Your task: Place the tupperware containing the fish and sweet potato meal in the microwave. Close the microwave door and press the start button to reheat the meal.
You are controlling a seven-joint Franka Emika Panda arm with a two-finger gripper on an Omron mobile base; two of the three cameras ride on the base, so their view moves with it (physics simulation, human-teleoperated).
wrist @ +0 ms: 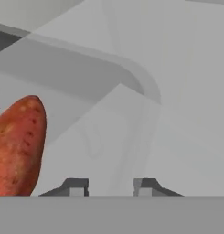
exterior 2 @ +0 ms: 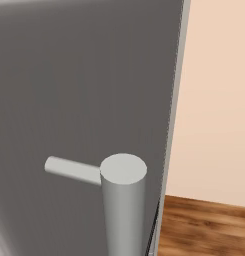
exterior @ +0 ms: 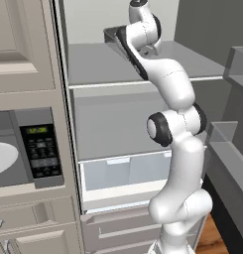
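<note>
My gripper (wrist: 111,188) reaches into the open fridge's upper shelf, onto the tupperware (wrist: 145,82), a grey tub with a flared rim. The rounded corner and wall of the tub run down between my fingertips (wrist: 77,186), which stand narrowed on them. An orange-red sweet potato (wrist: 17,146) lies in the tub at the left; the fish is out of view. From the left base view the tupperware (exterior: 110,33) pokes out behind my wrist, which hides the fingers. The microwave (exterior: 24,149) sits at the left with its white turntable (exterior: 1,158) showing; its door is out of view.
The microwave's keypad panel (exterior: 41,151) has a green display. The fridge shelf (exterior: 103,64) has a crisper drawer (exterior: 123,171) below it. The grey fridge door (exterior 2: 69,100) with its bar handle (exterior 2: 123,200) stands very close to the right base camera. The open fridge door's inside, with its grey bins (exterior: 232,149), is at the right.
</note>
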